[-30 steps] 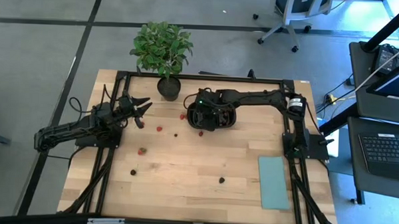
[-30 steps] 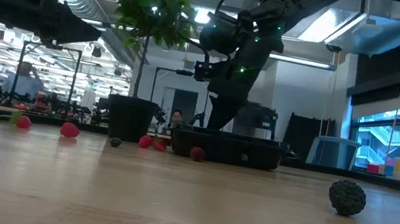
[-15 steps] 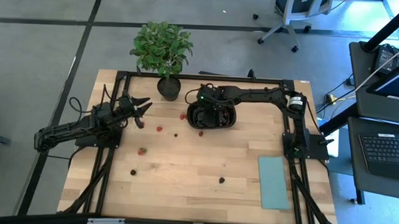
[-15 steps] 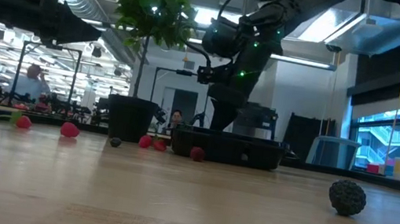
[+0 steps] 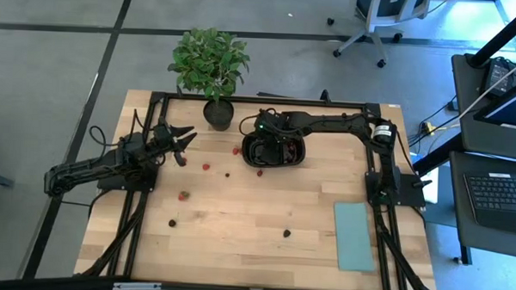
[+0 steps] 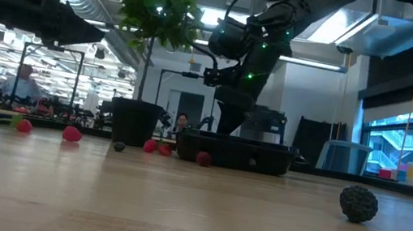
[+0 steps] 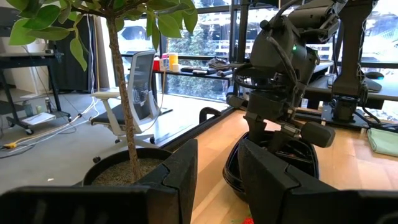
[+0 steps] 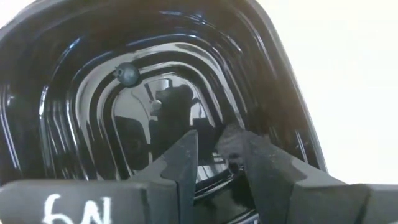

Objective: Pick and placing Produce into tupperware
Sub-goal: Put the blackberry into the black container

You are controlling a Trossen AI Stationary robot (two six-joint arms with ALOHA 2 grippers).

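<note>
On wooden surface [image 5: 237, 256], loose produce [image 5: 184, 195] scattered mostly to the left-arm side of the tupperware [image 5: 274, 165], one red piece [image 5: 259, 173] just beside its rim. Looks like the drop-off step: right arm [image 5: 328, 123] low over the tupperware, jaws parted, a dark lumpy berry [image 8: 231, 142] loose at their tips and a smaller one [image 8: 127, 73] already inside; left arm [image 5: 94, 167] waiting well apart from the tupperware, jaws open and empty. Calls next for lifting clear of the rim and going for the nearest loose piece.
</note>
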